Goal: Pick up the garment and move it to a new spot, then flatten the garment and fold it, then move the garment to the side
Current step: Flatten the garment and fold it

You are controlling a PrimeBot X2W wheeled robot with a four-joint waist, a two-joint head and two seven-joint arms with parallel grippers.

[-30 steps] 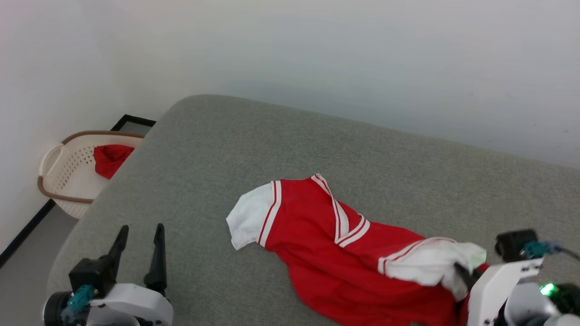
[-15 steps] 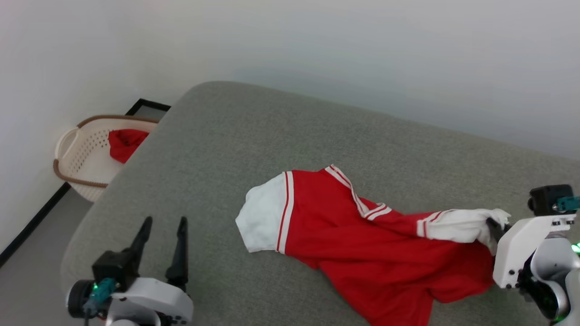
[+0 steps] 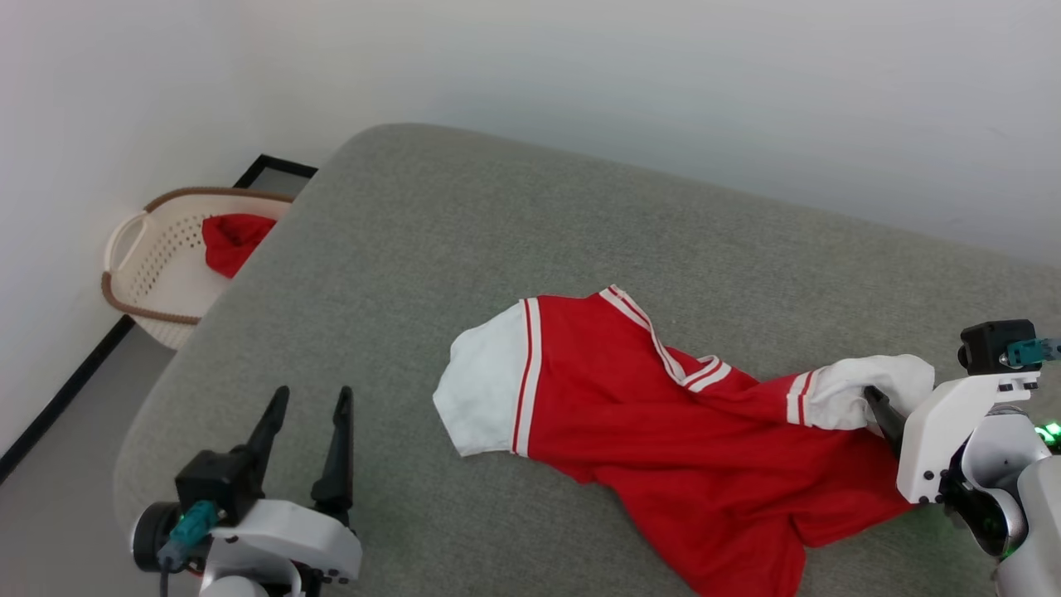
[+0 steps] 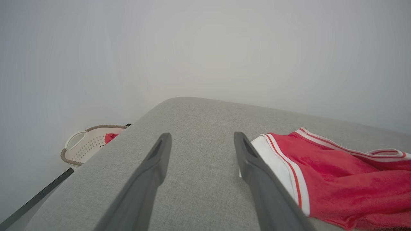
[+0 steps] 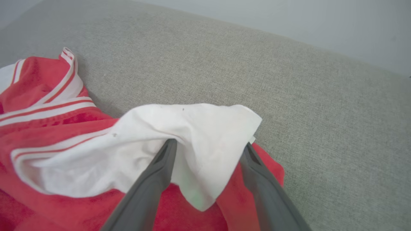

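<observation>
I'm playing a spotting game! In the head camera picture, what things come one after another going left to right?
Laundry basket → left end effector → garment → right end effector, open at the garment's white sleeve.

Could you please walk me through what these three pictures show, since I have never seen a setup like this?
It is a robot with two arms, each ending in a two-fingered claw. One picture looks down from the robot's head; the other two come from small cameras on each wrist, looking along that claw's dark fingers.

In front of it is a grey cushioned surface with a red shirt with white sleeves lying crumpled on it. On the floor to the left stands a pale laundry basket with a red cloth inside.

The left claw is open over bare cushion, holding nothing. The right claw has its fingers spread, with a white sleeve draped between them; it is not pinching it.
</observation>
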